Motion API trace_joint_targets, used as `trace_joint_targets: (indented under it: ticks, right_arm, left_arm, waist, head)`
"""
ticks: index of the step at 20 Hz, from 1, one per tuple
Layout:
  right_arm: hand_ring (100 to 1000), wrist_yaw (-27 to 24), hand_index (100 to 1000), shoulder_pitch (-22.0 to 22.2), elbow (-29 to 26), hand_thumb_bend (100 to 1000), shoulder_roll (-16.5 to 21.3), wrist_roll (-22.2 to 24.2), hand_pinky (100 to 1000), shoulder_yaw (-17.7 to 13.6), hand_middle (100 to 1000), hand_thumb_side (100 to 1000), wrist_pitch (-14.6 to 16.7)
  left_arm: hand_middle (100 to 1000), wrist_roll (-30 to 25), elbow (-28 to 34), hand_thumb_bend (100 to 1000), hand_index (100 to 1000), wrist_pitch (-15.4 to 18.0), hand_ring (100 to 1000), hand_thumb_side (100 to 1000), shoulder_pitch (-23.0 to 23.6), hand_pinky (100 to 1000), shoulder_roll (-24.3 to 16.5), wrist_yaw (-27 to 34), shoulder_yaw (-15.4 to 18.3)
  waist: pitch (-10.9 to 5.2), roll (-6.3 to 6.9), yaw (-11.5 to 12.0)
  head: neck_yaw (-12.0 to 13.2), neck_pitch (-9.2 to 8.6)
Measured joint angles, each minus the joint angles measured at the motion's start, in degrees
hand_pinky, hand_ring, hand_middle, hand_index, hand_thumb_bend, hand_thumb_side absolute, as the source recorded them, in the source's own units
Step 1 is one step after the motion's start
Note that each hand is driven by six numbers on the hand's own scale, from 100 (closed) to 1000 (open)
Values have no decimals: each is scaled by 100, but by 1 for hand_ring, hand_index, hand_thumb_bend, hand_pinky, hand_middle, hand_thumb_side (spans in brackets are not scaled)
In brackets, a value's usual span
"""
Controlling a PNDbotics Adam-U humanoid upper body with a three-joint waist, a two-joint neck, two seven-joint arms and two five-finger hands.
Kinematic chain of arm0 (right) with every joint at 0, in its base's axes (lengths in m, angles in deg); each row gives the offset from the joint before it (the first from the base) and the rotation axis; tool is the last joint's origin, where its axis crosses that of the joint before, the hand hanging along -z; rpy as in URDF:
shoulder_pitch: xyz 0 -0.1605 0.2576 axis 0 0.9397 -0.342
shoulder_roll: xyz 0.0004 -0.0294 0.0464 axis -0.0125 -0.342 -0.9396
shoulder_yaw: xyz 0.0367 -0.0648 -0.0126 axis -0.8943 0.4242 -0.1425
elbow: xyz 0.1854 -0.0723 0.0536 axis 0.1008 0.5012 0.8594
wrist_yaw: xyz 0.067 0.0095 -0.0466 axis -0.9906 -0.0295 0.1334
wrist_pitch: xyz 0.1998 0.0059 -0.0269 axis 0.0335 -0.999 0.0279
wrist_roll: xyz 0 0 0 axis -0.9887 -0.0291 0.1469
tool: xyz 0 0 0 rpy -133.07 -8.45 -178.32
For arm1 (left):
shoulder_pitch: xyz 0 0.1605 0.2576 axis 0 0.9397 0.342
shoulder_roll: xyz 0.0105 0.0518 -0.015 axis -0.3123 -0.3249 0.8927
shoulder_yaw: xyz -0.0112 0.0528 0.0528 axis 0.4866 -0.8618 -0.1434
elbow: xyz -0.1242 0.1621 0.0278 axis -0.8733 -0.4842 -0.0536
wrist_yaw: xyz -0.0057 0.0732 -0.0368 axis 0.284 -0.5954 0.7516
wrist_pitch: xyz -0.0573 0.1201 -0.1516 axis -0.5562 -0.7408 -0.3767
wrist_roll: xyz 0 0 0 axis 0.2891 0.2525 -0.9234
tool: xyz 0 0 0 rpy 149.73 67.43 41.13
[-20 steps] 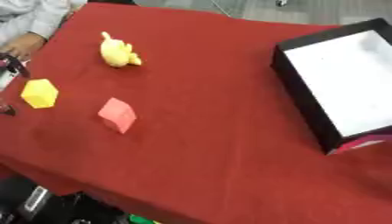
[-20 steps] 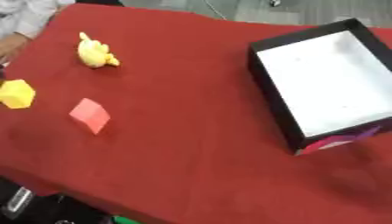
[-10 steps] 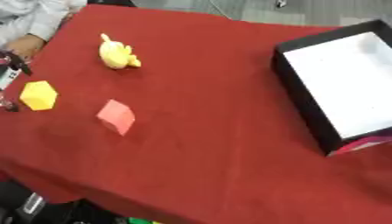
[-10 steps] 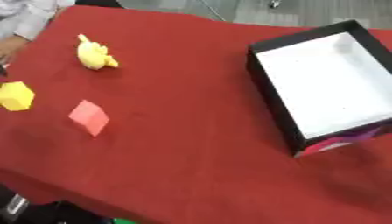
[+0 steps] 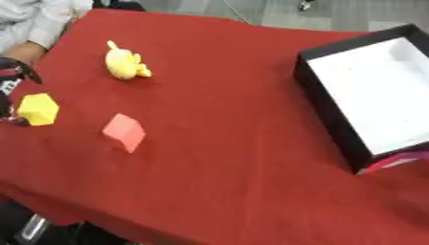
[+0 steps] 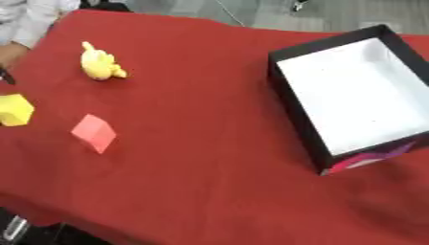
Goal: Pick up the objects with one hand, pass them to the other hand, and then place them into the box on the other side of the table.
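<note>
- Yellow block [image 5: 38, 109] sits at the table's left edge; pink block [image 5: 124, 132] just right of it, yellow toy [image 5: 124, 63] farther back, all well apart from the box [image 6: 289, 98] on the right.
- Left hand [image 5: 10, 91] shows only as dark parts beside the yellow block; finger state cannot be told. Right hand out of view.
- Blocks look light, rigid, flat-faced: pinch across opposite faces. Toy looks rounded, possibly soft: wrap the body.
- Against the earlier frames, nothing on the red cloth [image 5: 218, 119] has moved.
</note>
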Motion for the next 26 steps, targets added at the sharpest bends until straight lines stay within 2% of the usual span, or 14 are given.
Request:
trace_joint_targets:
  ticks: [10, 20, 26]
  right_arm:
    - [905, 102, 983, -4, 32, 100, -49, 17, 1000, 1, 1000, 459, 33]
    - [906, 136, 984, 1, 35, 100, -81, 20, 1000, 1, 1000, 460, 36]
    - [906, 133, 985, 50, 51, 100, -81, 19, 1000, -1, 1000, 462, 32]
  left_arm:
    - [822, 68, -209, 582, 786, -18, 875, 100, -2, 871, 91, -137, 33]
    - [773, -95, -243, 432, 689, 15, 846, 100, -31, 860, 91, -134, 34]
    - [745, -237, -218, 319, 640, 77, 814, 100, -75, 851, 90, 56, 34]
  waist:
    - [36, -16, -21]
    - [36, -16, -20]
    - [36, -16, 1]
  head:
    - [9, 2]
    - [22, 20]
    - [-99, 66]
